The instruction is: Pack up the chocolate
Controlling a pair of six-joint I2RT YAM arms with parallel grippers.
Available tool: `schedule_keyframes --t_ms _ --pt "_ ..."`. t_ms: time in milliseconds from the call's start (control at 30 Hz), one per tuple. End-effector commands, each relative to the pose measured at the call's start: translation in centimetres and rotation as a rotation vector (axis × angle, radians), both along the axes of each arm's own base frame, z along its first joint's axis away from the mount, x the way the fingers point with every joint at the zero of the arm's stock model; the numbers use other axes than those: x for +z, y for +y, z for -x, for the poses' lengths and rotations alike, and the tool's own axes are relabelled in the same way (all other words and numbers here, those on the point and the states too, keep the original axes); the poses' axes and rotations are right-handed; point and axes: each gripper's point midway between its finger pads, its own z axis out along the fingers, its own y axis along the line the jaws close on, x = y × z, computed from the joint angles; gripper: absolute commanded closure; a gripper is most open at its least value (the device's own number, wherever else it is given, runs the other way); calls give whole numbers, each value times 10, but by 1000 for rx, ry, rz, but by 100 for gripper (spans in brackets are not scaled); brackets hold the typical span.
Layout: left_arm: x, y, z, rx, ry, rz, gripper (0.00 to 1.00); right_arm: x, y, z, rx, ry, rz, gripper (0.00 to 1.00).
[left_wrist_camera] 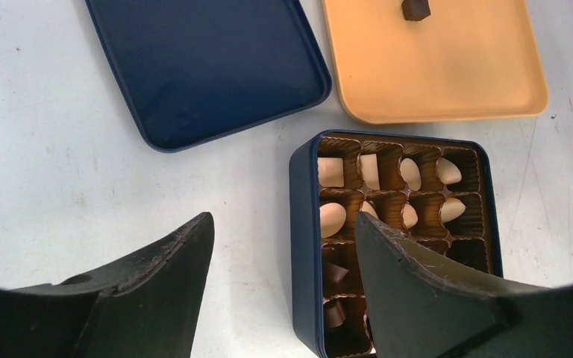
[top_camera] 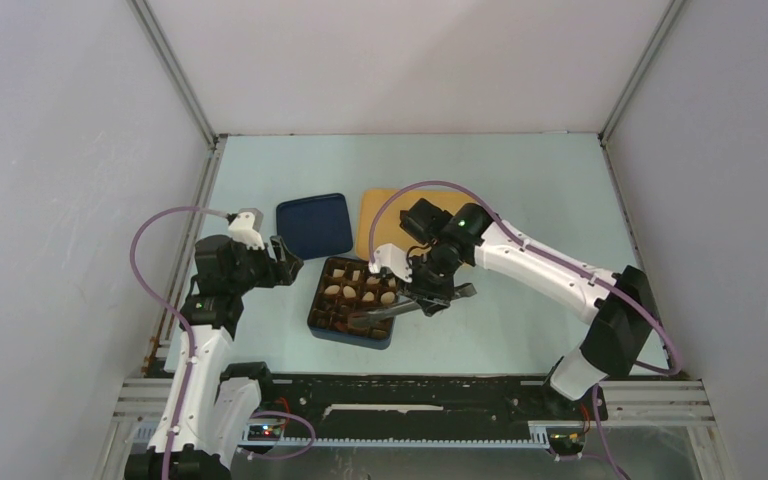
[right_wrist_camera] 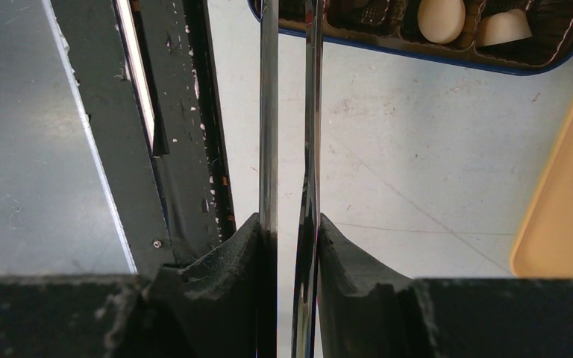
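Tongs point(right_wrist_camera: 268, 112) sit clamped in my right gripper point(right_wrist_camera: 289, 224), blades nearly together, tips reaching the blue box point(right_wrist_camera: 418, 51) at twelve o'clock. My left gripper point(left_wrist_camera: 283, 220) hangs spread and empty, astride the box's left wall. Chocolate point(left_wrist_camera: 332, 218) — cream and dark — lies in the cells; one dark piece point(left_wrist_camera: 415, 10) lies on the tan tray point(left_wrist_camera: 448, 74) at one o'clock.

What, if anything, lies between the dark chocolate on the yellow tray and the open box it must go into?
Nothing visible does. The dark chocolate sits alone on the yellow tray. Only bare table separates that tray from the box, and its lid lies off to one side.
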Motion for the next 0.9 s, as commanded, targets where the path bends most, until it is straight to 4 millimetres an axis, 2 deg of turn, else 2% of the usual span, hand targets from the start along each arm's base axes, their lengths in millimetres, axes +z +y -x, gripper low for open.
schedule_keyframes --t_ms 0,200,400,500,600,667,767,867 --pt "-2 2 -2 8 -11 9 27 0 1 0 22 -10 5 69" --pt "-2 2 -2 7 -11 8 27 -5 2 0 27 -10 23 63" --pt "-2 1 -1 5 -10 10 27 -3 2 -4 18 -36 21 63" --pt "-2 1 -1 4 -12 10 27 4 1 -14 -4 -73 3 63" --pt "-2 1 -2 5 -12 11 27 18 0 -42 -96 -121 -43 63" --pt "-2 1 -2 3 -10 13 27 24 -6 -70 -195 -174 -58 63" --pt "-2 1 -2 3 -11 13 27 25 -26 -117 -378 -286 -27 59" --pt "-2 1 -2 3 -12 13 27 19 -46 -150 -512 -329 14 55"
